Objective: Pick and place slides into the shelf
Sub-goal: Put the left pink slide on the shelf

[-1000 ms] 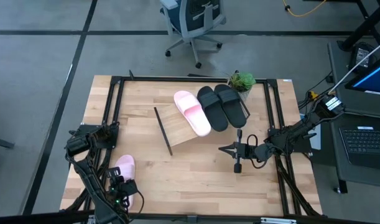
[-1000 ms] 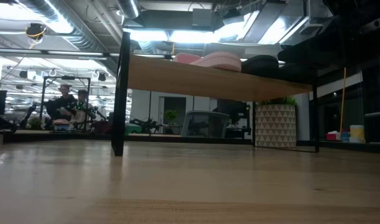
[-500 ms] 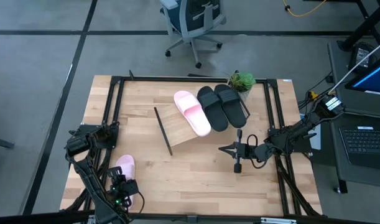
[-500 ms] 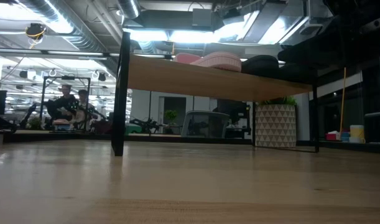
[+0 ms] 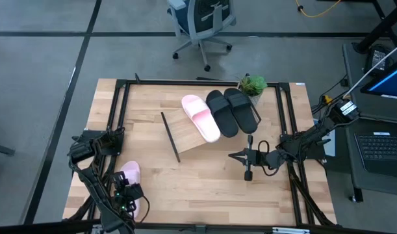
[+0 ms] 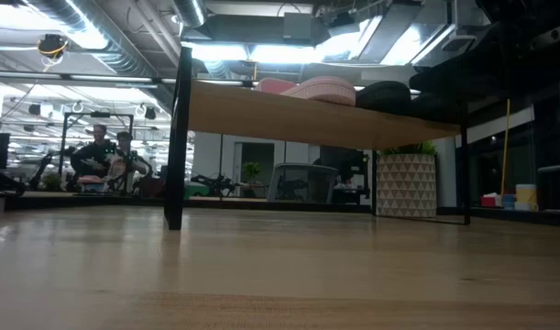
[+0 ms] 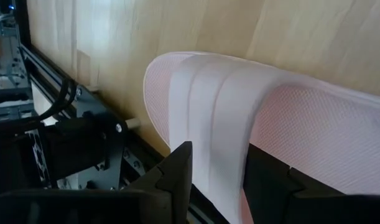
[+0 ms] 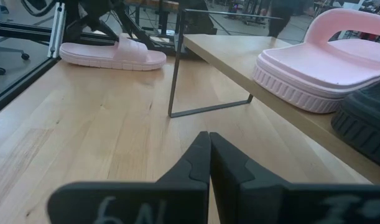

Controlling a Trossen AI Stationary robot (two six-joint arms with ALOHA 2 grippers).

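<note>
One pink slide (image 5: 130,174) lies sole down on the table near its front left corner. My left gripper (image 5: 127,195) is over it, open, with the slide's wide strap (image 7: 217,118) between its fingers. The slanted wooden shelf (image 5: 185,135) carries another pink slide (image 5: 200,117) and two black slides (image 5: 222,112), (image 5: 242,107), resting on their soles. My right gripper (image 5: 232,156) hangs shut and bare, right of the shelf. My left gripper comes slanting down at the pink slide on the table, one finger (image 7: 179,171) on each side of the strap (image 7: 214,162). The strap fills the gap between them; whether the fingers touch it I cannot tell. The slide lies flat on the table.
A potted plant (image 5: 253,84) stands at the back right, behind the shelf. A black metal frame (image 5: 120,104) runs around the tabletop. Bare wood (image 5: 204,179) lies between the shelf and the front edge. People sit far off in the room (image 6: 101,156).
</note>
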